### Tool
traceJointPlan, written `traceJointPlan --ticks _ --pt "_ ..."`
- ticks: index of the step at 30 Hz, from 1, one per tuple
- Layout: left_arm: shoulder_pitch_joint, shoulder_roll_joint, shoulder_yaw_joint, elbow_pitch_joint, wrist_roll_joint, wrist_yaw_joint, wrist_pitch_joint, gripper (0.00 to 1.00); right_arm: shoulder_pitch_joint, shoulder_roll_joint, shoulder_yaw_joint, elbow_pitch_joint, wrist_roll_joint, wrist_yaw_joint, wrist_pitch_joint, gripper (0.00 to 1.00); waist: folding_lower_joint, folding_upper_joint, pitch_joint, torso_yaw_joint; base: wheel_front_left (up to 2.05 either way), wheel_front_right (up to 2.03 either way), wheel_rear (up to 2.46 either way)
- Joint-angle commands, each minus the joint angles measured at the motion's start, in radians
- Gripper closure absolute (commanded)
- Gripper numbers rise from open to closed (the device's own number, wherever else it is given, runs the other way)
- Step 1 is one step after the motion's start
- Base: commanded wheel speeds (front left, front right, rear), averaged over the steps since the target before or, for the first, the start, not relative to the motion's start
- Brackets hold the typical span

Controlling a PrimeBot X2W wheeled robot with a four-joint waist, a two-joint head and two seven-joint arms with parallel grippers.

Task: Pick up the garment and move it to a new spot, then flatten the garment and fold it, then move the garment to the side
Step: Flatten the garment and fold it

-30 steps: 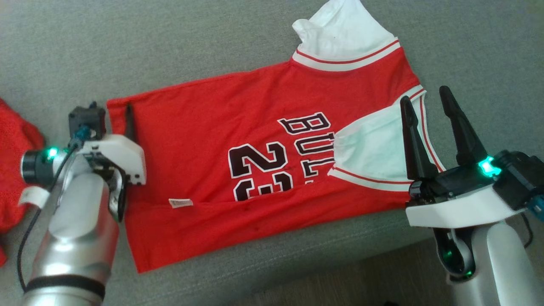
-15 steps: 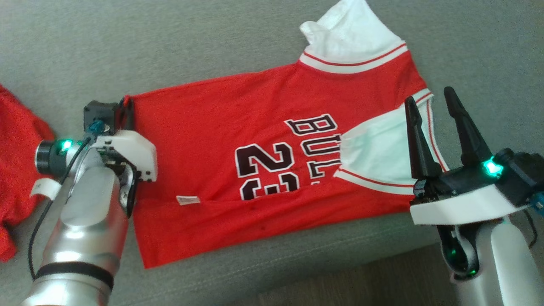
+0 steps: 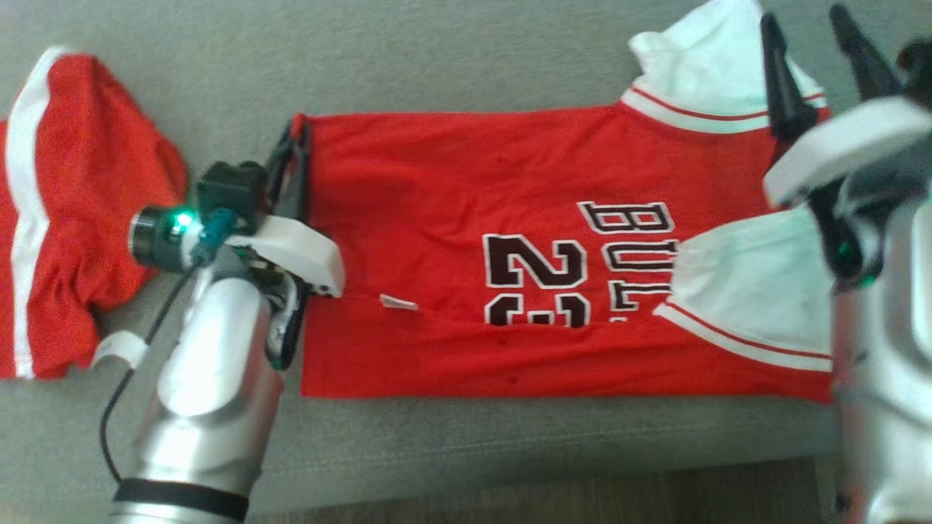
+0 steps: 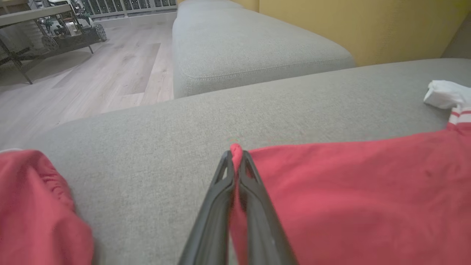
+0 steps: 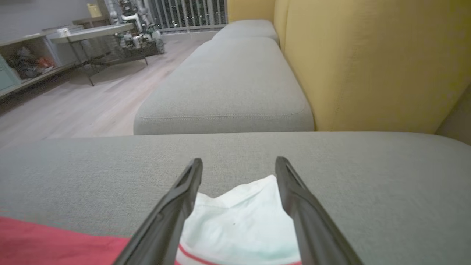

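Left jaws clench the jersey (image 3: 437,182) hem corner; right jaws released over its shoulder. Likely flattening: next, grasp shoulder, tension.

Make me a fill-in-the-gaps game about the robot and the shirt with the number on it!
1. The left claw is shut on a corner of the ___ jersey.
2. The right claw is wide ___ by the jersey's white part.
3. The number printed on the jersey is ___.
4. The sofa under the jersey is ___ in colour.

Missing words: red; open; 23; grey
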Motion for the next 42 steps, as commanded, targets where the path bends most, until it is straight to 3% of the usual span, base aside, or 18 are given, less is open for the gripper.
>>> traceJointPlan --ticks 1,13,19,27,28,29,37,42 --pt "-0.022 0.013 0.015 -0.044 -0.002 -0.005 -0.012 1.0 -0.067 -0.022 -0.002 0.014 -0.01 0.0 0.024 0.0 -0.0001 0.0 0.037 0.039 0.0 0.0 0.0" --pt "-0.065 -0.012 -0.059 -0.08 -0.016 -0.018 -0.012 1.0 -0.395 -0.165 -0.053 0.447 -0.089 0.0 0.072 0.0 -0.0001 0.0 0.144 0.109 0.0 0.0 0.0" --pt "-0.086 -0.014 -0.068 -0.094 -0.028 -0.011 -0.012 1.0 -0.493 -0.206 -0.026 0.618 -0.13 0.0 0.099 0.0 -0.0001 0.0 0.174 0.117 0.0 0.0 0.0" --pt "-0.098 -0.015 -0.064 -0.113 -0.028 -0.012 -0.012 1.0 -0.589 -0.211 -0.003 0.779 -0.115 0.0 0.105 0.0 -0.0001 0.0 0.204 0.118 0.0 0.0 0.0" --pt "-0.099 -0.015 -0.063 -0.112 -0.027 -0.012 -0.012 1.0 -0.594 -0.209 0.004 0.794 -0.11 0.0 0.109 0.59 -0.0001 0.0 0.206 0.118 0.0 0.0 0.0" --pt "-0.1 -0.015 -0.062 -0.11 -0.027 -0.012 -0.012 1.0 -0.597 -0.207 0.016 0.807 -0.105 0.0 0.112 1.0 -0.0001 0.0 0.206 0.118 0.0 0.0 0.0" --pt "-0.102 -0.009 -0.042 -0.085 -0.027 -0.01 -0.012 1.0 -0.61 -0.208 0.069 0.858 -0.079 0.0 0.046 1.0 -0.0001 0.0 0.177 0.093 0.0 0.0 0.0" --pt "-0.105 0.0 -0.023 -0.057 -0.032 -0.01 -0.012 1.0 -0.62 -0.2 0.103 0.842 -0.065 0.0 -0.06 1.0 -0.0001 0.0 0.139 0.068 0.0 0.0 0.0"
